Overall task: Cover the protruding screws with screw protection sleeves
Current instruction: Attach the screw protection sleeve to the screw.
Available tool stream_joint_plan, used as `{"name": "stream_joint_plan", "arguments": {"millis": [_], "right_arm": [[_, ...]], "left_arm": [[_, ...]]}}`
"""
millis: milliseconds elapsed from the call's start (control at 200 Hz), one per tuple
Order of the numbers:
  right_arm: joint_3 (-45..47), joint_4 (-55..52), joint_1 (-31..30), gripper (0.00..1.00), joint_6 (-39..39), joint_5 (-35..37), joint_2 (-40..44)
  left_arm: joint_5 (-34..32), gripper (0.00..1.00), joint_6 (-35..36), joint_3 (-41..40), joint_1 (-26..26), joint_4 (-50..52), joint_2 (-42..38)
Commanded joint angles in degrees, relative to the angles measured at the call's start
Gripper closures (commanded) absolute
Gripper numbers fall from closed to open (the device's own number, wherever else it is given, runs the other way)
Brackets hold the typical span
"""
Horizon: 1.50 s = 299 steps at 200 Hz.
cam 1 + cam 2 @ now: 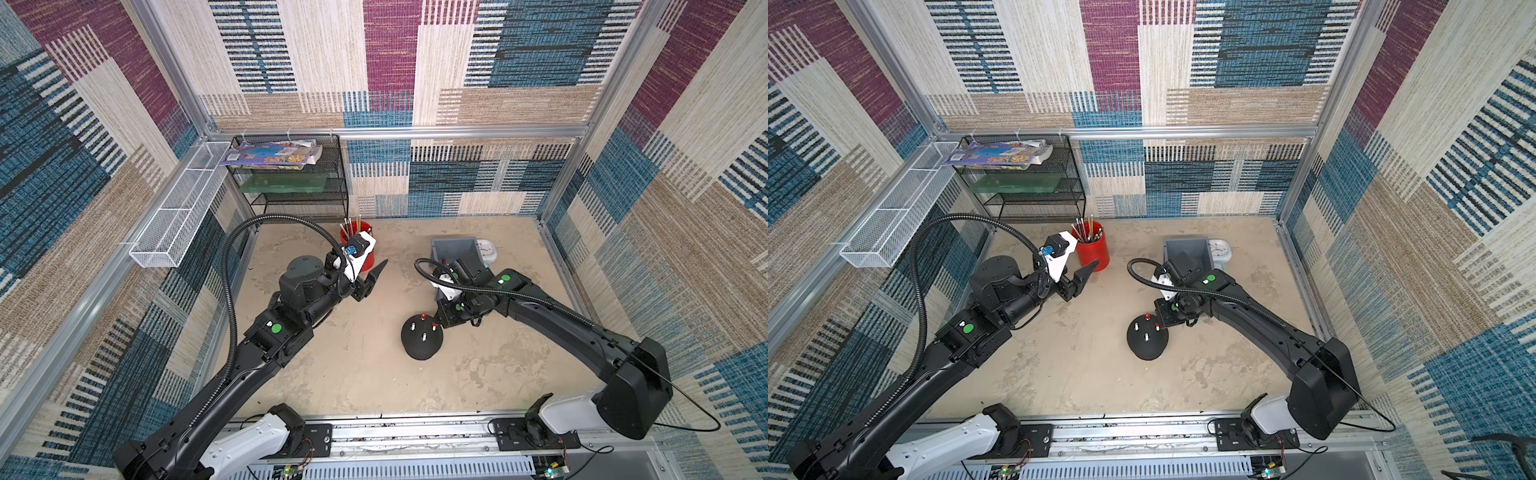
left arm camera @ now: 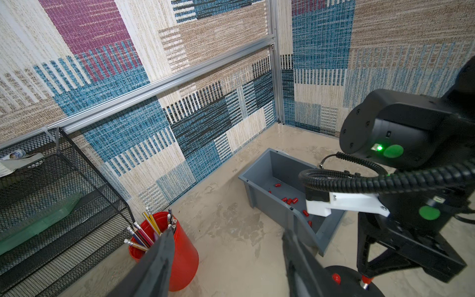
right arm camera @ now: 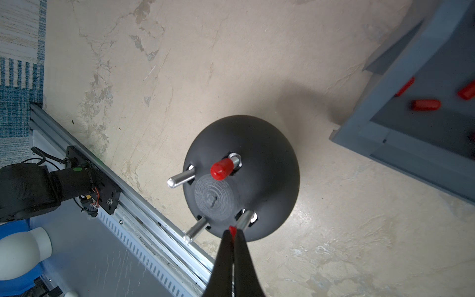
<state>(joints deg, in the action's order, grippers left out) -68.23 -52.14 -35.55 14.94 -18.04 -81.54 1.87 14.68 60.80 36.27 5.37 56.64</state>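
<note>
A black dome (image 3: pixel 267 164) (image 1: pixel 422 345) stands on the floor with four protruding screws. One screw wears a red screw protection sleeve (image 3: pixel 222 168) (image 1: pixel 423 316). Two screws (image 3: pixel 180 179) (image 3: pixel 196 230) are bare. My right gripper (image 3: pixel 232 231) (image 1: pixel 435 325) is shut on another red sleeve (image 3: pixel 233 229), which touches the tip of the fourth screw (image 3: pixel 246 218). More loose sleeves (image 2: pixel 289 200) lie in a grey bin (image 2: pixel 257 167) (image 1: pixel 1185 249) behind the dome. My left gripper (image 2: pixel 228 232) (image 1: pixel 1084 276) hangs open and empty, left of the dome.
A red cup of pencils (image 1: pixel 357 232) (image 2: pixel 180 254) stands by the left gripper. Right of the bin is a white clock (image 1: pixel 1219 249). At the back left are a black wire shelf (image 1: pixel 291 195) and a white mesh basket (image 1: pixel 183 212). A metal rail (image 1: pixel 415 432) runs along the front.
</note>
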Motion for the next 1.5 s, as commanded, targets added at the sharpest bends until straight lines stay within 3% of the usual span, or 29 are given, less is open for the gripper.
{"name": "stream_joint_plan", "arguments": {"millis": [0,932,1217,1493], "right_arm": [[-0.5,0.11,-0.12,1.0,-0.37,0.88,-0.57],[-4.37,-3.58,-2.55,0.98,-1.4,5.3,-3.27],[-4.28,-3.23,-2.69,0.98,-0.53,4.87,-3.77],[-3.34,-2.7,-1.1,1.0,0.96,0.25,-3.94]], "left_arm": [[0.0,0.34,0.44,0.03,-0.02,-0.09,-0.03],[0.15,0.34,0.18,-0.04,-0.03,-0.27,-0.24],[0.61,0.34,-0.14,-0.07,0.01,-0.39,-0.29],[0.83,0.34,-0.27,-0.07,0.03,-0.32,-0.17]]}}
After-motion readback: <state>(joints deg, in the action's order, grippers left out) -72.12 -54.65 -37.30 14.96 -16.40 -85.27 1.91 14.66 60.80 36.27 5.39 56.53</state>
